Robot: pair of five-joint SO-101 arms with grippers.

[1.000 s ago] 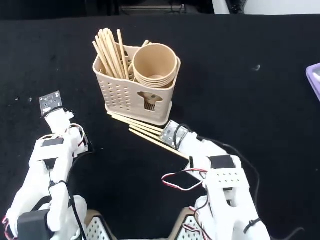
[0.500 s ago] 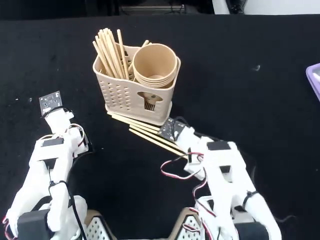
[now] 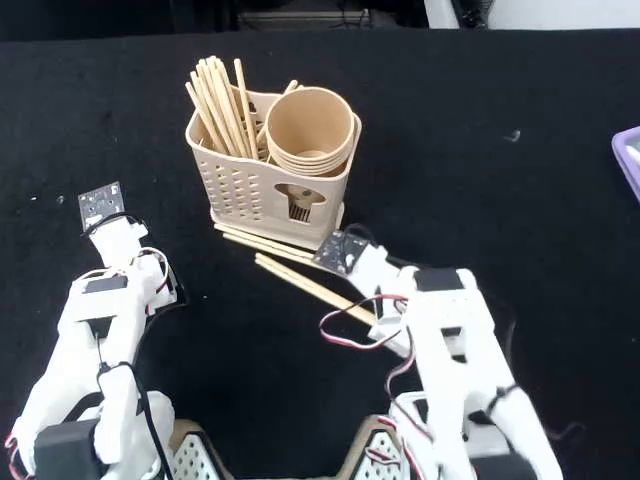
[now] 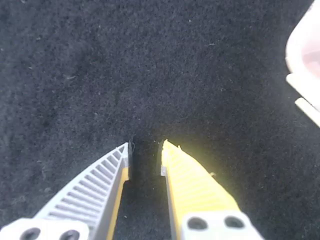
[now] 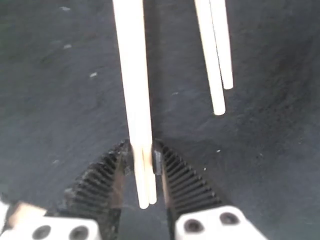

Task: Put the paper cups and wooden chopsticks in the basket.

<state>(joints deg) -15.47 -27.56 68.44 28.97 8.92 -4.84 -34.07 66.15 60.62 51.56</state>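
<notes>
Black cloth covers the table (image 3: 500, 260) end to end. My right gripper (image 5: 142, 148) is clamped on a pair of wooden chopsticks (image 5: 135, 75), pinching them close to one end; the rest of the pair runs out ahead of the jaws over the cloth, slanting toward the front of the basket (image 3: 262, 190). A second pair of chopsticks (image 3: 265, 243) lies flat at the basket's foot, just beside the held pair and not touching it. In the basket, a bundle of chopsticks (image 3: 220, 105) stands upright and tilted in one compartment, and the stacked paper cups (image 3: 310, 130) sit nested in the other. My left gripper (image 4: 146, 147) hangs over bare cloth well to the side of the basket, jaws a narrow slit apart with nothing between them. Each of my wrists carries a small printed board (image 3: 100, 205); the markings are too small to read. A purple object (image 3: 628, 155) pokes in at the right edge of the high view.
</notes>
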